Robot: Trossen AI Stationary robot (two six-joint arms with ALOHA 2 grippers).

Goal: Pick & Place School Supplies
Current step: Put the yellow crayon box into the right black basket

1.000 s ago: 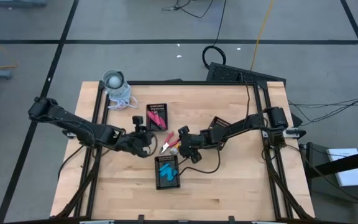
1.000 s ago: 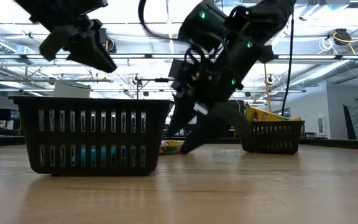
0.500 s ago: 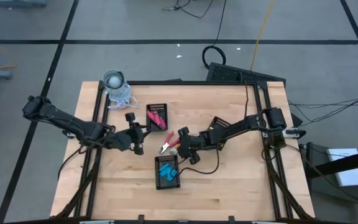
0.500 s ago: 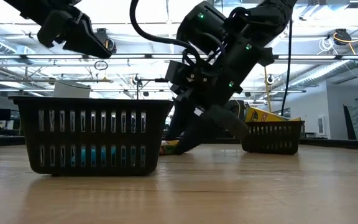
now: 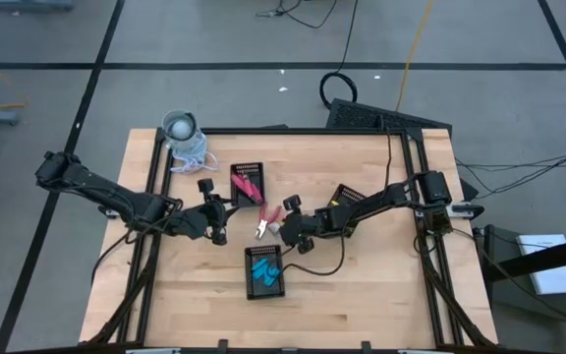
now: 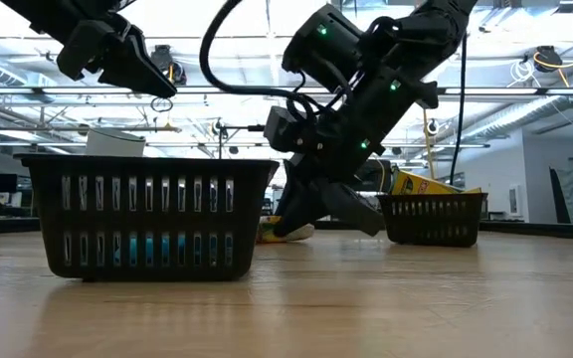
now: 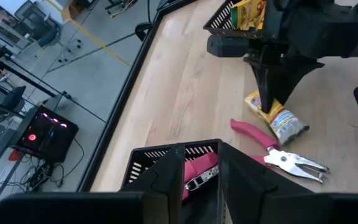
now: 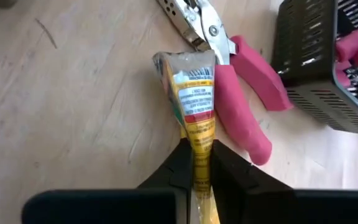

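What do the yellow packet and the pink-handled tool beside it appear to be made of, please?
Yellow packet: probably thin plastic film, glossy and crinkled, with printed labelling; it is pinched in the right pincer.

Pink-handled tool: likely bare metal head, shiny silver with a rivet; the handles look like matte rubber or plastic coating.

Setting: robotics lab or open industrial workspace.
Floor: smooth grey with black lines, cables (image 5: 337,84) trailed across.
Ceiling: exposed beams and strip lights (image 6: 525,94) seen.
Bench: framed wooden table (image 5: 362,295).
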